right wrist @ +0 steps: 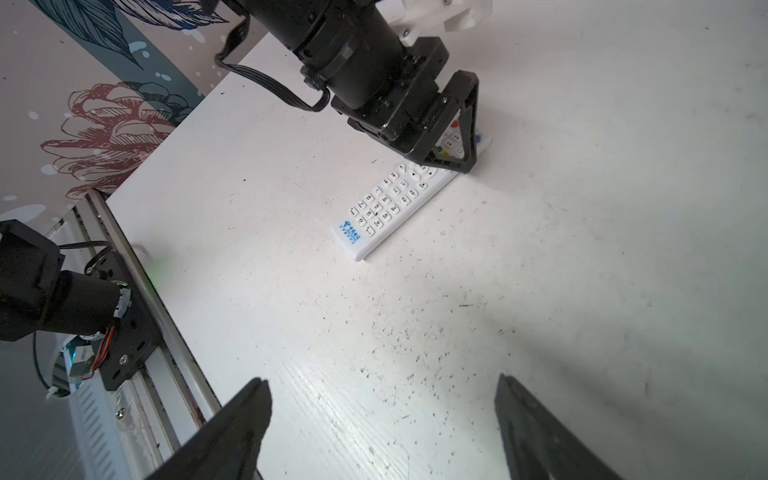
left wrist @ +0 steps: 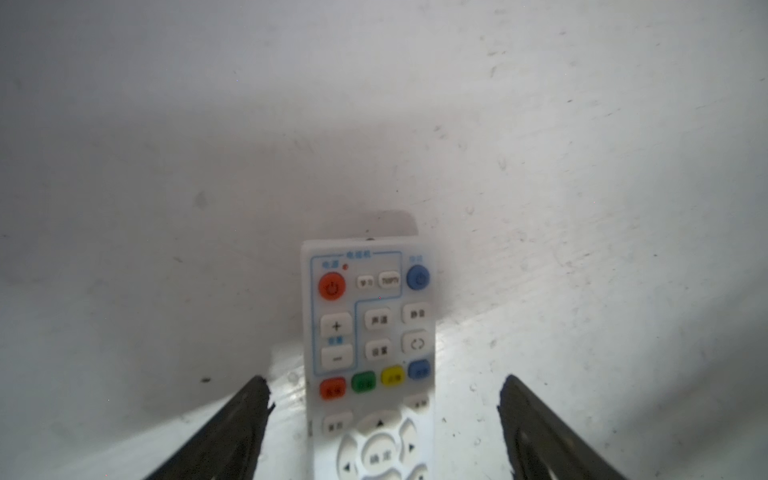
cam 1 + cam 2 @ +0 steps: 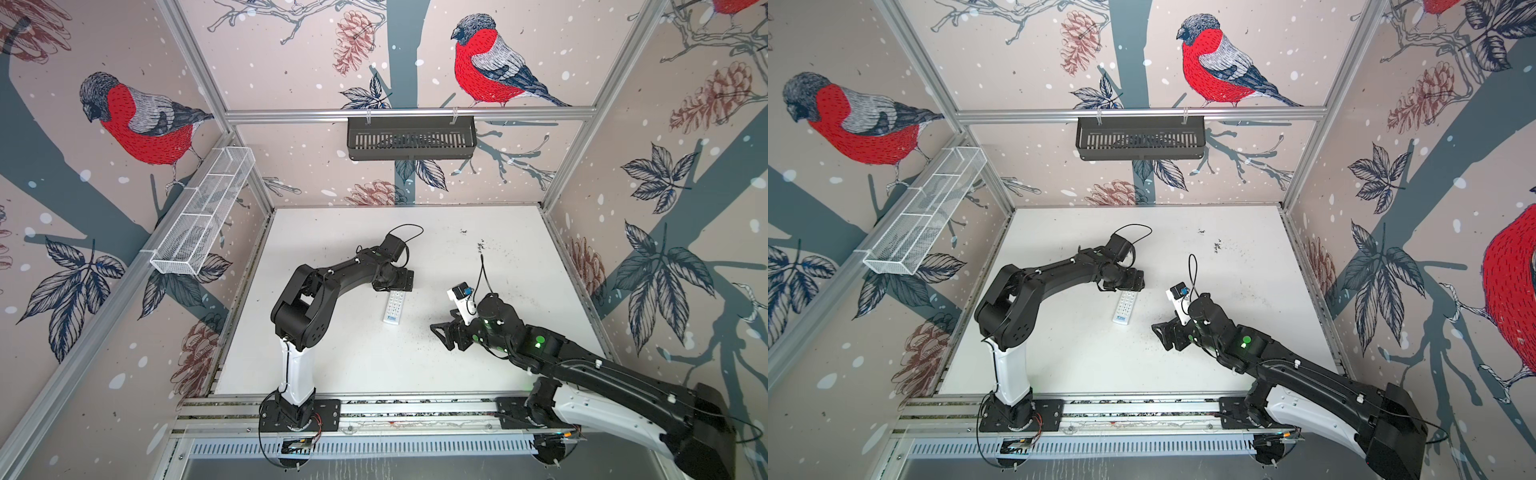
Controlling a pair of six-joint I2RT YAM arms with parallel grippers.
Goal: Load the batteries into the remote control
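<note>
Left hand (image 2: 384, 379) is spread wide and grips nothing. The remote (image 2: 370, 353) lies flat on the table (image 3: 353, 365), buttons up. It runs lengthways between the fingers (image 2: 232, 424), with bare table showing on each side, so I see no contact. In both top views the hand covers the power-button end, and the blue logo end sticks out from under it toward your left arm's base.

Why like this: my guess is you straddle the long edges so one squeeze catches both sides squarely. With the buttons up, the back faces the table. The battery door is probably there, so the remote likely needs lifting and turning over before anything can go in.

Right hand (image 1: 381, 380) is also spread wide and empty, hanging above the table. The remote sits ahead of it and well apart, logo end nearest. It looks parked as a helper, ready to take that free end or steady it once you lift.

Batteries: none visible in any view, on the table or in either hand. I can't tell whether they're already inside the remote or simply out of view, so how far along you are is unclear.

Watch out: the remote is slim and lies flat, so fingertips closing low may scrape the table or nudge it sideways instead of gripping.
</note>
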